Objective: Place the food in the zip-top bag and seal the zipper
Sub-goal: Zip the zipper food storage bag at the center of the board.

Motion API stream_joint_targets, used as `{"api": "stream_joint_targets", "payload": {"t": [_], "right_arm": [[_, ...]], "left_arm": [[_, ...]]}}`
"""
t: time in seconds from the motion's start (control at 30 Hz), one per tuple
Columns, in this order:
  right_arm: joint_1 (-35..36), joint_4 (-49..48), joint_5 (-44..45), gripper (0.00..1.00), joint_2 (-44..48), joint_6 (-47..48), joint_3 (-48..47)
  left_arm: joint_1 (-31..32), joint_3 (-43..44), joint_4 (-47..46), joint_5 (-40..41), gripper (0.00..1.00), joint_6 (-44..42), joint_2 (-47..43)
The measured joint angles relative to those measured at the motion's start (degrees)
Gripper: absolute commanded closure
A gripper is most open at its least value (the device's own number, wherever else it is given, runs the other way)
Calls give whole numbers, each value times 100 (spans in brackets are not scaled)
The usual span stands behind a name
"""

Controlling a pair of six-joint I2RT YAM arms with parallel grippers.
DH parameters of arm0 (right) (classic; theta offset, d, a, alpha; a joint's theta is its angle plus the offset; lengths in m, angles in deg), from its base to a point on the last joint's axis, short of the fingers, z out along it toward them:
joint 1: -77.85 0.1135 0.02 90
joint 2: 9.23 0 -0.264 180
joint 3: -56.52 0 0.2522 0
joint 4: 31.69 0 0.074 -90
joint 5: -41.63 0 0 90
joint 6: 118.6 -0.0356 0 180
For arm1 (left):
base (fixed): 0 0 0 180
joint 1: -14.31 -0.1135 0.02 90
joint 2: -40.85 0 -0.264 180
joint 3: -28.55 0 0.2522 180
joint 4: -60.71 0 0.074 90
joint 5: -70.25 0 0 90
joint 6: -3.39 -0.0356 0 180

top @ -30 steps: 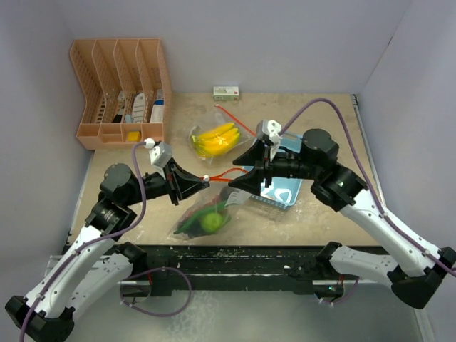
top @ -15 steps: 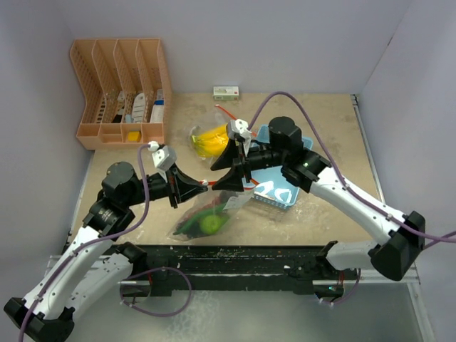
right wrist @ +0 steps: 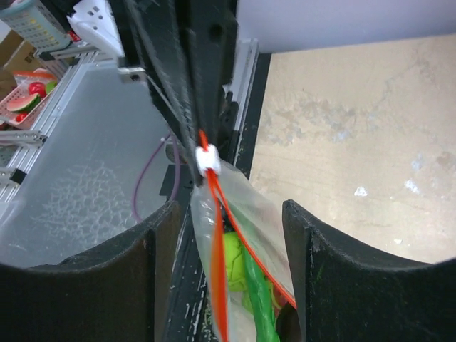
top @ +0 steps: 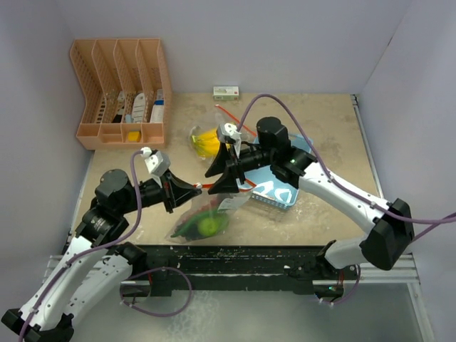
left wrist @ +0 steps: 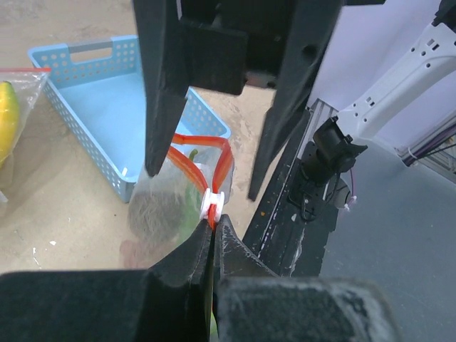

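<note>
No legible text, labels, brands, numbers or signs on anything in view.

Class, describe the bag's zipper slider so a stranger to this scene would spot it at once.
Start at the light-blue basket mid-table; just left of it is a clear bag holding green food. On its red zipper strip, at the tip of the left gripper, sits the slider: the strip's only white piece.

Open counter [top: 331, 142] along the right edge and far-right corner; orange organizer [top: 121, 92] blocks the far-left corner, blue basket [top: 282, 197] and zip-top bag [top: 203, 222] the middle.
</note>
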Motion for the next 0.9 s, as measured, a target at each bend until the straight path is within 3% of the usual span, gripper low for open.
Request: {"api": "stream_joint_targets", "payload": {"t": [0.13, 0.2, 0.23, 0.33, 0.47, 0.7, 0.8, 0.9], "right_arm": [[129, 160, 52, 40, -354, 35, 0], [262, 275, 175, 46, -505, 76, 0], [363, 367, 269, 56, -577, 116, -2], [601, 647, 444, 98, -737, 297, -81], [748, 1010, 730, 100, -791, 391, -240], [750, 1364, 1102, 100, -557, 422, -267], [745, 1467, 1167, 100, -435, 422, -267], [745, 1473, 1224, 100, -339, 422, -267]], "left_arm": [[0, 2, 96, 120, 100, -28, -90], [0, 2, 136, 168, 100, -48, -76], [0, 2, 140, 188, 100, -61, -66], [0, 2, 157, 229, 100, -87, -48], [0, 2, 238, 293, 98, -90, -61], [0, 2, 260, 407, 77, -125, -181], [0, 2, 247, 391, 62, -131, -273], [0, -9, 192, 365, 56, -122, -280]]}}
